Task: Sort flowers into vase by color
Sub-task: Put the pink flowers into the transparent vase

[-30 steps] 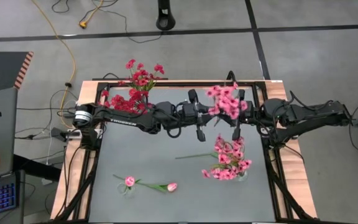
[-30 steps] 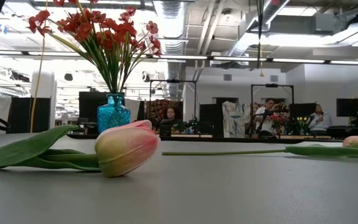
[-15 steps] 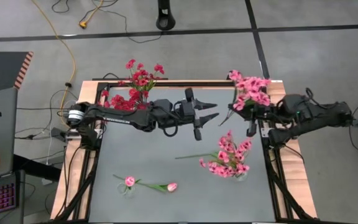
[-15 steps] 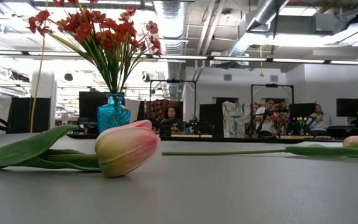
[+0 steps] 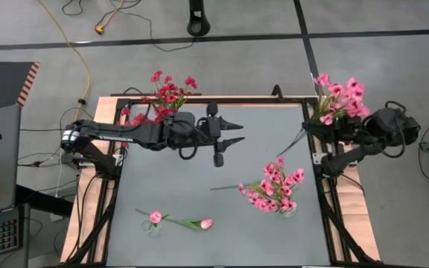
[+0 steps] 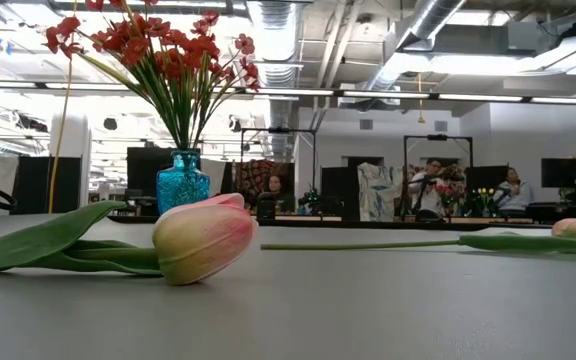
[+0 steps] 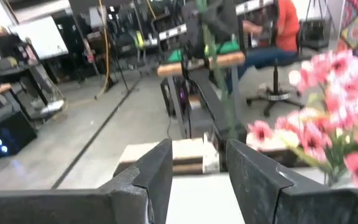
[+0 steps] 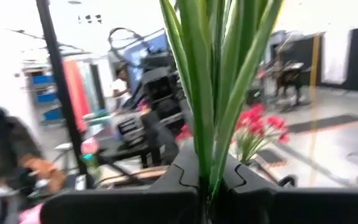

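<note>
no readable text anywhere, checked all four views; left arm (image 5: 136, 134) might carry pale lettering along its upper link, too small to make out; screens and posters in room behind table just blur, no brand, number or sign legible

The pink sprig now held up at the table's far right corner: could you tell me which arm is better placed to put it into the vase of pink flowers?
The right arm, probably. Its gripper is already shut on the pink sprig, and the vase of pink flowers stands on its side of the table. The left gripper is open, empty and farther off.
</note>
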You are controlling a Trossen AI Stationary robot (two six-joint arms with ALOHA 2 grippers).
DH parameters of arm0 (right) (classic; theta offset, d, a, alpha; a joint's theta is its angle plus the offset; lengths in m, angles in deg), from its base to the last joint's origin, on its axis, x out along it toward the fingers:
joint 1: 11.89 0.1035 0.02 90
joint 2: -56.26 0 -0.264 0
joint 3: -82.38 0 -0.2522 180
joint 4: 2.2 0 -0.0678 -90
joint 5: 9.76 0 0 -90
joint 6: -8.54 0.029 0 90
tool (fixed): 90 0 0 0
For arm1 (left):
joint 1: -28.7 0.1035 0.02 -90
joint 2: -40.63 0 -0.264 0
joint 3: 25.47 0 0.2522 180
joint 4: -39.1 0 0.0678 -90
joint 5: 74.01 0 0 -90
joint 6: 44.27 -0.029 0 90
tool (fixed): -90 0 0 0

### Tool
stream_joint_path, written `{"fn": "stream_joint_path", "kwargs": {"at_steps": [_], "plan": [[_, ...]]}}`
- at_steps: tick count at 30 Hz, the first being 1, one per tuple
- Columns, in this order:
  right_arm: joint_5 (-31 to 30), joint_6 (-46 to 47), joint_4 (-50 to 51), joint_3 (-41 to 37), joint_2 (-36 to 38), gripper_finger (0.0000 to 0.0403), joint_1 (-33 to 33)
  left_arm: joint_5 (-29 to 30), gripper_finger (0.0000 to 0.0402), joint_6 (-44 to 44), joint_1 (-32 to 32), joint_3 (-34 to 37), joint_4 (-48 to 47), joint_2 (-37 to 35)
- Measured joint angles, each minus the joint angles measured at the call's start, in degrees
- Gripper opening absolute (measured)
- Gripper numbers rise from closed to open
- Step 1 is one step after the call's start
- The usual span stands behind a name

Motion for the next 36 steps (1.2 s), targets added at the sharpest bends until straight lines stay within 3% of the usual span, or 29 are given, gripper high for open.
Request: {"fn": "stream_joint_path", "kwargs": {"at_steps": [4,13,20,32,36], "plan": [[0.31,2.68,4.04,0.0,0.96,0.0027,3.45,-0.15,0.0139,0.95,-0.02,3.35,-1.59,-2.98],[0.22,-1.52,6.43,4.36,1.78,0.0027,8.48,1.49,0.0139,4.65,-0.1,15.13,-0.75,-9.04],[0.38,11.75,16.39,6.53,1.17,0.0027,10.58,1.52,0.0139,6.12,-1.0,23.13,6.58,-10.13],[0.43,20.49,17.92,4.28,-3.91,0.0027,16.83,1.51,0.0139,6.73,-2.9,24.99,7.93,-9.94],[-2.65,21.78,17.92,4.28,-6.74,0.0027,20.71,1.52,0.0139,6.71,-3.33,24.99,7.76,-9.98]]}}
